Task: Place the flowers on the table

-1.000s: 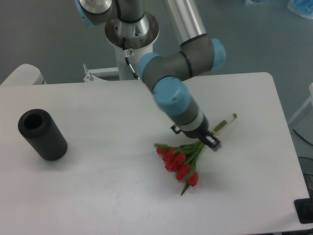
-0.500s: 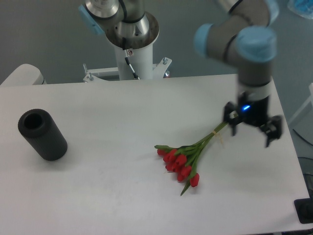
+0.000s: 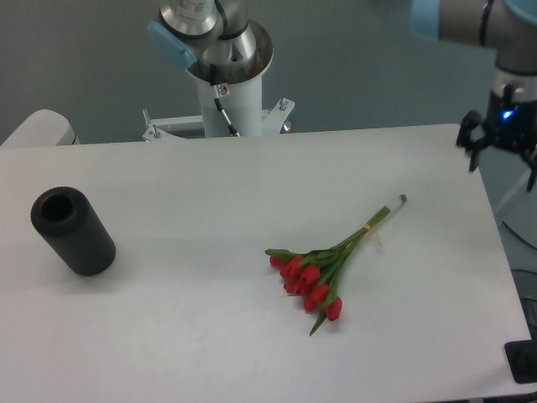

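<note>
Flowers: the bunch lies flat on the table, right of centre, red heads toward the near edge and the tied stems pointing up and right toward the far side. Nothing touches it.
Roll risk: low, I judge; the bunch rests on its side, with leaves and heads spread, so it has little reason to shift on its own.
Black cylinder: stands upright at the left of the table, open end up, well apart from the flowers. As an upright body it could tip if the table is jarred, but it is far from the bunch.
Gripper: up at the far right edge, above the table's corner, fingers spread apart and nothing between them.
Sweep risk: any low pass of the arm across the table could catch the thin stem end and drag the bunch.
Task state: the placement looks done.
</note>
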